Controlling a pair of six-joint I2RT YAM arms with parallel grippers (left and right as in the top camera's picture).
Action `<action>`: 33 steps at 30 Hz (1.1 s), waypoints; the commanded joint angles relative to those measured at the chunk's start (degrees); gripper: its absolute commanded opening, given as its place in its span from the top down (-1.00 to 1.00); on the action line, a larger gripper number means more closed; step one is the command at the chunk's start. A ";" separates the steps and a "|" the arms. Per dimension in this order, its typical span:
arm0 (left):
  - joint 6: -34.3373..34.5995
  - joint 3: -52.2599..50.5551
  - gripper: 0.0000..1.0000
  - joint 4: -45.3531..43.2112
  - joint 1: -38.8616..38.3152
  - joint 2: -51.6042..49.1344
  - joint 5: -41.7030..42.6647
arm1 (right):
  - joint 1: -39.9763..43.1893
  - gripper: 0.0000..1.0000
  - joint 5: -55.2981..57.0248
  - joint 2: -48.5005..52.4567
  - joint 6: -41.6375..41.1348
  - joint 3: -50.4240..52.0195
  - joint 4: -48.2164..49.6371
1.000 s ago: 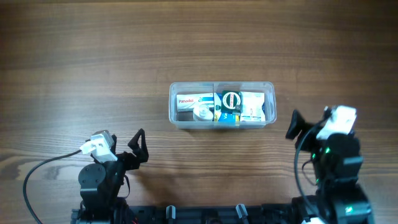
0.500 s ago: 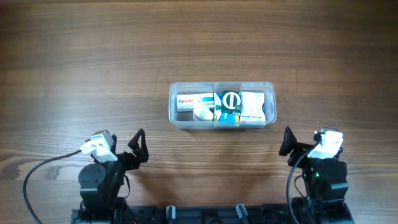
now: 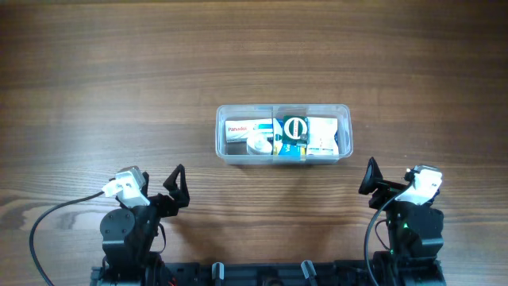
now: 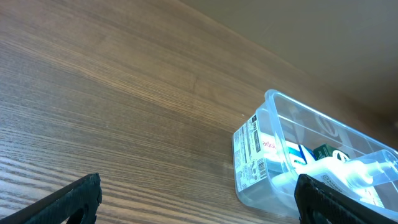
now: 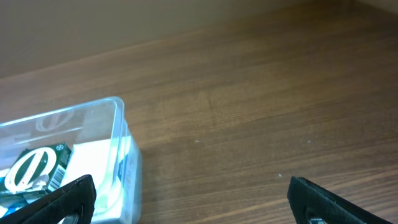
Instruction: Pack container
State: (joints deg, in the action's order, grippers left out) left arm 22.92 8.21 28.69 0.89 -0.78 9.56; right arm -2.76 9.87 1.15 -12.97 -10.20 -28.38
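Note:
The clear rectangular container (image 3: 283, 162) sits at the table's middle with several small boxes packed inside, among them a white Panadol box (image 3: 237, 129) and a green box (image 3: 294, 129). It also shows in the left wrist view (image 4: 249, 155) and the right wrist view (image 5: 115, 115). My left gripper (image 3: 177, 187) is open and empty near the front edge, left of the container. My right gripper (image 3: 370, 178) is open and empty near the front edge, right of the container. Both are well apart from it.
The wooden table (image 3: 119, 79) is bare around the container. A black cable (image 3: 48, 218) loops from the left arm at the front left.
My right arm has drawn back from beside the container's right end toward the front edge and lowered. The left arm and the container have not moved.

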 commanded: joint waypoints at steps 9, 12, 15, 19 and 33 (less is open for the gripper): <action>-1.29 -0.07 -0.99 -0.04 0.46 0.61 0.90 | 0.39 -0.99 0.55 -0.96 -1.99 3.26 18.25; -1.29 -0.07 -1.00 -0.04 0.46 0.61 0.90 | 0.39 -0.99 2.01 -0.96 -2.03 3.50 18.78; -1.31 -0.07 -1.00 -0.04 0.46 0.61 0.90 | 0.39 -0.99 2.05 -0.96 -2.54 5.03 18.78; -1.29 -0.07 -1.00 -0.04 0.46 0.61 0.92 | 0.37 -1.00 1.70 -0.94 -5.18 6.14 20.15; -1.31 -0.07 -1.00 -0.04 0.46 0.61 0.90 | 0.37 -0.99 2.14 -0.94 -5.22 9.90 37.11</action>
State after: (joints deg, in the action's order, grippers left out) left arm 22.92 8.21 28.71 0.89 -0.78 9.56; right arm -2.79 10.98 0.69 -17.32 -1.02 9.10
